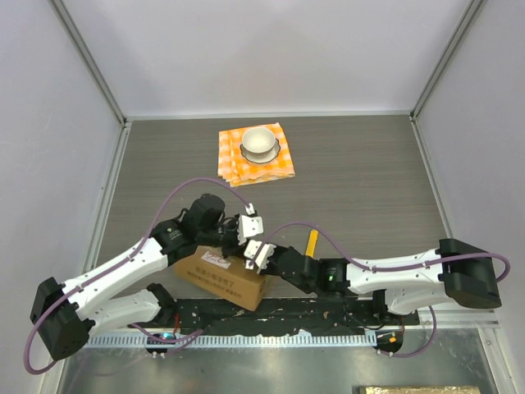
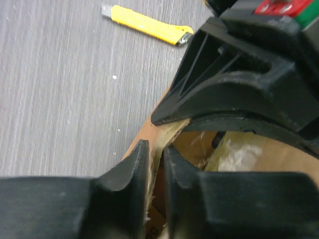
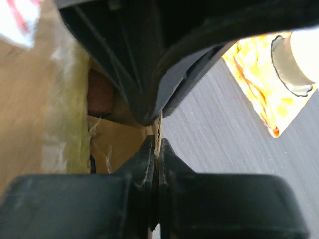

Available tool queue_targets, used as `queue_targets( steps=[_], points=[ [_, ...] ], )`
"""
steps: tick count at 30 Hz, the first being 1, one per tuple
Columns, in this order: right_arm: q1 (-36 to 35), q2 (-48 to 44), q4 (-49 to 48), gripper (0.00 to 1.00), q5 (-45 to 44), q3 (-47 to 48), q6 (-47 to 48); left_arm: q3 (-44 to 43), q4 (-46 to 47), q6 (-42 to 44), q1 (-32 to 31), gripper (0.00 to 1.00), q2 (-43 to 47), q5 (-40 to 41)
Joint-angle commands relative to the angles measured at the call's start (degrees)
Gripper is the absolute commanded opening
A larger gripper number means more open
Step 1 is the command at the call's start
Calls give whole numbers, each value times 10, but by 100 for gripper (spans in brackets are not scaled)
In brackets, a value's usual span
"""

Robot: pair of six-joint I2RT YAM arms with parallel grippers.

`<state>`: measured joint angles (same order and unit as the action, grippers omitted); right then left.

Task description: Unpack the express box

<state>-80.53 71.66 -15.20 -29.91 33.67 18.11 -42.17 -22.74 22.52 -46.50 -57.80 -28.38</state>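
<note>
The express box (image 1: 220, 281), brown cardboard with a white label, lies near the front edge between the arms. My left gripper (image 1: 248, 224) is slightly open around the upright edge of one of its flaps (image 2: 149, 123), the cardboard loose between the fingertips (image 2: 155, 150). My right gripper (image 1: 260, 254) is shut on the same flap edge (image 3: 158, 130), just below the left gripper's fingers (image 3: 144, 64). The box is open beneath them: a reddish-brown object (image 3: 99, 94) and pale plastic wrapping (image 2: 239, 155) show inside. Glossy tape runs along the edge of a flap.
A yellow utility knife (image 1: 312, 241) (image 2: 147, 23) lies on the table just right of the grippers. Further back an orange checked cloth (image 1: 234, 167) (image 3: 259, 84) carries a white bowl (image 1: 260, 141). White walls enclose the table on three sides.
</note>
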Motion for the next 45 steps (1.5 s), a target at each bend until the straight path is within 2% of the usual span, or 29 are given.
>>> queue_targets(
  steps=[1, 2, 4, 6, 10, 21, 24, 27, 28, 29, 31, 32, 34, 39, 42, 44, 45],
  points=[
    [-5, -12, -10, 1, 9, 22, -17, -12, 66, 2, -4, 45, 20, 8],
    [-5, -20, -4, 1, 1, 18, -15, -14, 60, 7, -2, 51, 23, 17],
    [-9, -49, 11, 1, -22, 6, -10, -19, 27, 24, 11, 57, 29, 31],
    [-14, -76, 22, 1, -38, -2, 6, -20, 3, 63, 21, 59, 42, 51],
    [-32, -95, 47, 1, -67, -9, 34, -6, -51, 136, 44, 61, 68, 82],
    [-87, -99, 95, 1, -110, -3, 83, 73, -73, 259, 77, 59, 95, 119],
    [-89, -107, 98, 1, -118, -3, 94, 91, -91, 289, 77, 53, 96, 108],
    [-89, -113, 101, 1, -121, -6, 101, 110, -80, 297, 77, 29, 101, 107],
    [-89, -115, 100, 1, -124, -11, 100, 112, -73, 295, 77, 15, 103, 107],
    [-89, -115, 95, 2, -129, -14, 96, 117, -56, 293, 77, 10, 104, 109],
    [-89, -114, 87, 19, -163, -14, 75, 123, -29, 277, 77, 0, 103, 115],
    [-89, -116, 86, 37, -176, -11, 64, 126, 4, 267, 77, 0, 102, 121],
    [-89, -146, 64, 46, -205, -5, 17, 127, 35, 233, 74, 0, 102, 150],
    [-90, -233, 31, 47, -226, -1, -81, 157, 127, 237, 59, 0, 96, 236],
    [-90, -273, 12, 49, -176, -5, -119, 180, 174, 264, 56, 0, 91, 299],
    [-91, -248, -9, 45, -144, -9, -130, 185, 194, 281, 53, 0, 87, 322],
    [-90, -230, -20, 39, -133, -10, -138, 185, 194, 283, 47, 0, 83, 327]
  ],
)
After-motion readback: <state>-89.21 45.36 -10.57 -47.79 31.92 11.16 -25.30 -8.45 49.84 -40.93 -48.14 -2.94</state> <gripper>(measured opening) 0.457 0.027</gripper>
